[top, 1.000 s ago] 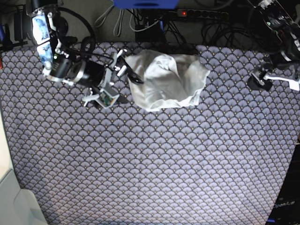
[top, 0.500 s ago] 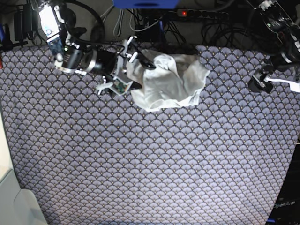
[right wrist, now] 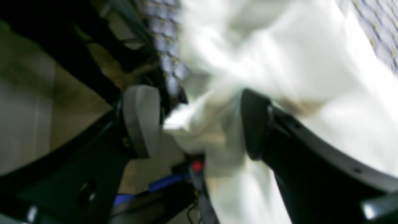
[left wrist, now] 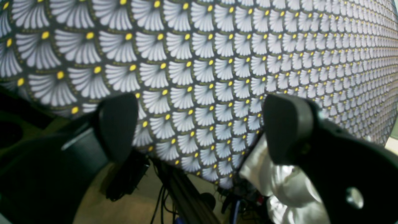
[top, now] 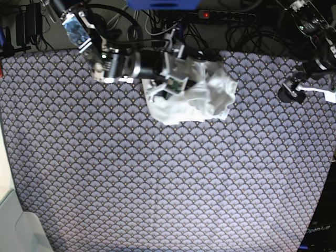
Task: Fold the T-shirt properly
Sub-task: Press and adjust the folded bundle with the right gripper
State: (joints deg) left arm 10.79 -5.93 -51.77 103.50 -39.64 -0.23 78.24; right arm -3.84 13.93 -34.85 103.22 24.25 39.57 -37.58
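The right gripper's (right wrist: 199, 124) fingers (right wrist: 141, 119) stand fairly wide apart, a pale pad on one side and a dark one on the other, with a fold of the white T-shirt (top: 197, 97) lying in the gap between them. The wrist picture is blurred, so I cannot tell whether the pads press on the cloth or only straddle it; the jaws are clearly not closed down on it. In the base view this arm reaches in from the far left corner and its gripper (top: 181, 65) sits over the far left part of the shirt, near the table's back edge.

The left gripper's (left wrist: 199, 124) fingers (left wrist: 116, 124) are spread as wide as they go and hold nothing. Between the two dark pads only the patterned tablecloth (left wrist: 217, 62) shows, with its white fans and yellow dots, and past the cloth's edge some dark cables and floor. A bit of the white shirt (left wrist: 279, 186) shows behind the right-hand finger. In the base view this gripper (top: 291, 89) hangs by the right edge of the table, well apart from the shirt.

The shirt lies crumpled in a heap on the tablecloth (top: 168, 184) at the far middle of the table, bunched and creased, with no flat fold to be seen
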